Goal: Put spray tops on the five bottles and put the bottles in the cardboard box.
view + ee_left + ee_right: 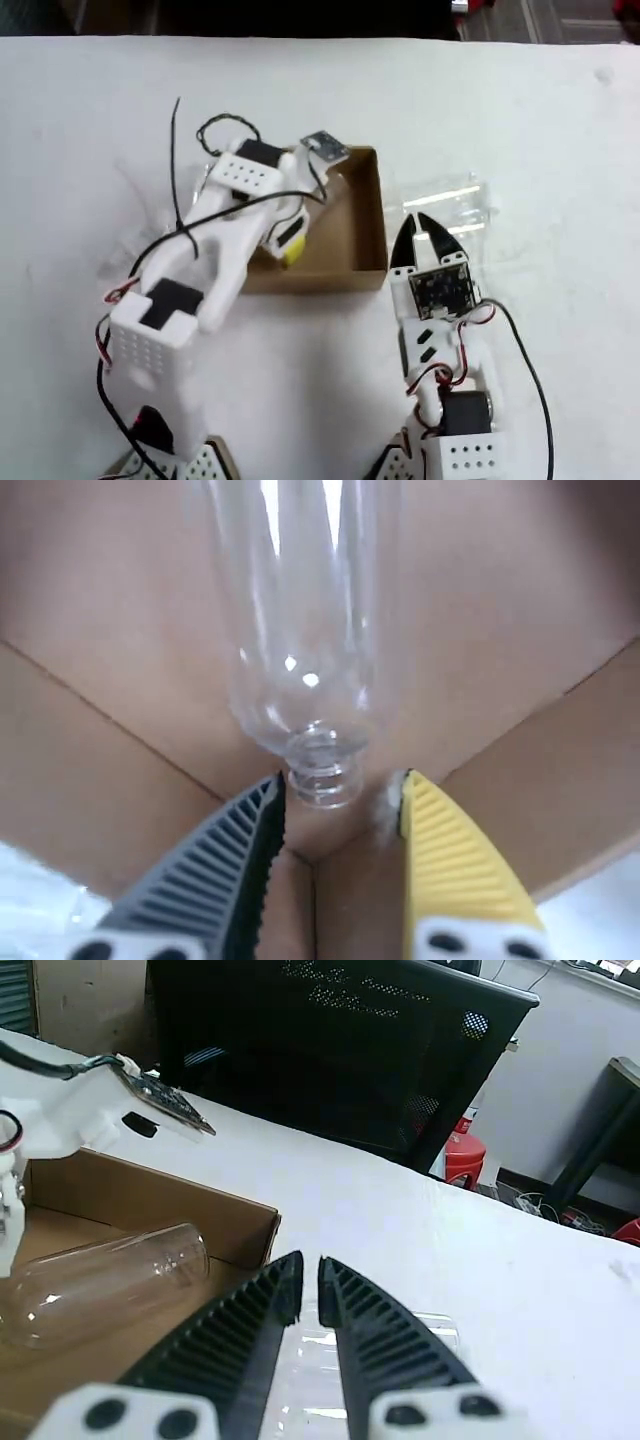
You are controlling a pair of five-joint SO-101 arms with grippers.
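A clear bottle [300,630] lies on its side inside the cardboard box [365,215], with no spray top on its threaded neck. My left gripper [340,790] is down in the box and open, its grey and yellow fingers on either side of that neck. From above, the left arm hides most of the bottle, and the yellow finger [293,250] shows near the box's front wall. The bottle [100,1280] also appears in the right wrist view. Just right of the box, my right gripper [423,238] is over the table, its black fingers [250,1325] slightly open and holding nothing.
A clear plastic item [450,200] lies on the table right of the box, under and beyond the right gripper; its shape is unclear. Loose black cables [180,170] trail off the left arm. A dark chair [330,1050] stands past the table's far edge.
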